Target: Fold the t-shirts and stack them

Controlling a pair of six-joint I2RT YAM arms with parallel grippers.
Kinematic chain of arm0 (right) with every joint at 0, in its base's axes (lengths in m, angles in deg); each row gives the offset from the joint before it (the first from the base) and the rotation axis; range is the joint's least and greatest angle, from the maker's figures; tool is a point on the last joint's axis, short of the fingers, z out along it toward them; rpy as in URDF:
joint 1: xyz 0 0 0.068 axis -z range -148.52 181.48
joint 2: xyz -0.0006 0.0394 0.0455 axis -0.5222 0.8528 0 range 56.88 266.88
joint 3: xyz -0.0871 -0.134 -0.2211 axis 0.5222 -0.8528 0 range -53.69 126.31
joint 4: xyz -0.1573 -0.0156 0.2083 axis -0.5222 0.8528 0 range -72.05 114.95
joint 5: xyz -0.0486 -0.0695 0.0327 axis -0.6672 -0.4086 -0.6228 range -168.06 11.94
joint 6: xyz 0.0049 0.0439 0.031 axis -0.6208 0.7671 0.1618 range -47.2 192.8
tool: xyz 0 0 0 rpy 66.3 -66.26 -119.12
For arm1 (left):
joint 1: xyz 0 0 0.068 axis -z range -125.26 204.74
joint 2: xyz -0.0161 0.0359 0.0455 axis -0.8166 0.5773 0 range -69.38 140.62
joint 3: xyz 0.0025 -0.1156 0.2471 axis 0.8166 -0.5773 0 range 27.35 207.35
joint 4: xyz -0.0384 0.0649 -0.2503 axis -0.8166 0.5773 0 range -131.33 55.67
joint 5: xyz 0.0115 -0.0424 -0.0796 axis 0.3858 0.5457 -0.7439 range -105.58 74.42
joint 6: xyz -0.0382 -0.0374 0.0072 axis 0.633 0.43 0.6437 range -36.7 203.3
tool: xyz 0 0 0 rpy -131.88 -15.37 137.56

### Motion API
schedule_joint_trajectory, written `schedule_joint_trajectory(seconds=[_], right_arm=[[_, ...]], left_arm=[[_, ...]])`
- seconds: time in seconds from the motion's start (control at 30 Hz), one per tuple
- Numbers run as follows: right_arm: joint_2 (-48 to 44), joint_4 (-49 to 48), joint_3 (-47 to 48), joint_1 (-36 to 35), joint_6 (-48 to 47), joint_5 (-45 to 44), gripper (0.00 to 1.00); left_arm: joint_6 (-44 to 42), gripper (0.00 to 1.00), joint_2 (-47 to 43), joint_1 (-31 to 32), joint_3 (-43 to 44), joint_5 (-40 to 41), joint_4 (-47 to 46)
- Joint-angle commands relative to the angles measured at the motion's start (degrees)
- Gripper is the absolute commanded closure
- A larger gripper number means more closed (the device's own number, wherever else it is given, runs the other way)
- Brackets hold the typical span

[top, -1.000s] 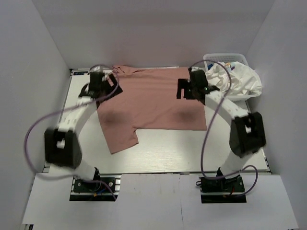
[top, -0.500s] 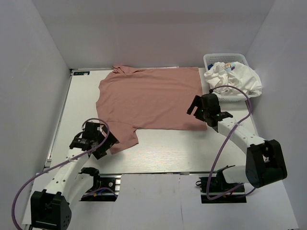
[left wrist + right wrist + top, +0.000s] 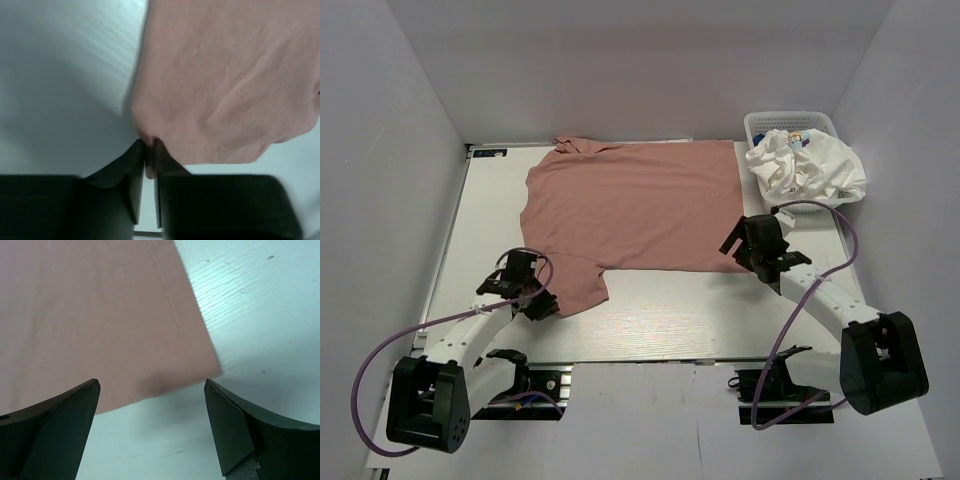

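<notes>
Lying spread out flat, the pink tee (image 3: 630, 205) is covering the upper middle of the top view, its collar pointing toward the upper left and one sleeve hanging down toward the lower left of the cloth. The white tee (image 3: 810, 168) is sitting crumpled in the basket (image 3: 770, 120) at the upper right, spilling over its near rim and staying apart from the pink one.

The left gripper (image 3: 149, 146) is pinching the pink tee at the bottom corner of that sleeve. In the left wrist view its fingers (image 3: 135, 170) are pressing almost together, with a small fold of pink cloth caught between the tips. The rest of the sleeve is filling the upper right of that view.

The right gripper (image 3: 151, 384) is standing wide open over the tee's lower right corner. In the right wrist view its fingers (image 3: 65, 420) are straddling the hem edge, with the cloth corner lying between them and no contact showing.

Bare white tabletop (image 3: 660, 310) is showing below the tee, with both arms reaching in from the bottom of the frame.
</notes>
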Motion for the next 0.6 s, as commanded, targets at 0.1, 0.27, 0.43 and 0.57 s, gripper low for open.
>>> schedule_joint_trajectory(seconds=[0.1, 0.27, 0.43, 0.57], right_arm=[[-5.06, 6.03, -3.66, 0.63, 3.64, -7.9, 0.1], [-4.28, 2.78, -6.21, 1.07, 3.29, -5.45, 0.1], [2.57, 0.05, -3.05, 1.77, 3.29, -5.8, 0.1], [9.85, -1.26, 0.55, 2.04, 3.03, -3.52, 0.12]], left_arm=[[-4.54, 1.0, -1.07, 0.18, 0.96, 3.56, -2.98], [-6.38, 1.0, -3.17, 0.18, 0.43, 0.05, -6.23], [-6.39, 1.0, -3.17, 0.18, 0.43, -1.0, -6.24], [-7.01, 1.0, -3.7, 0.18, 0.95, -1.71, -8.08]])
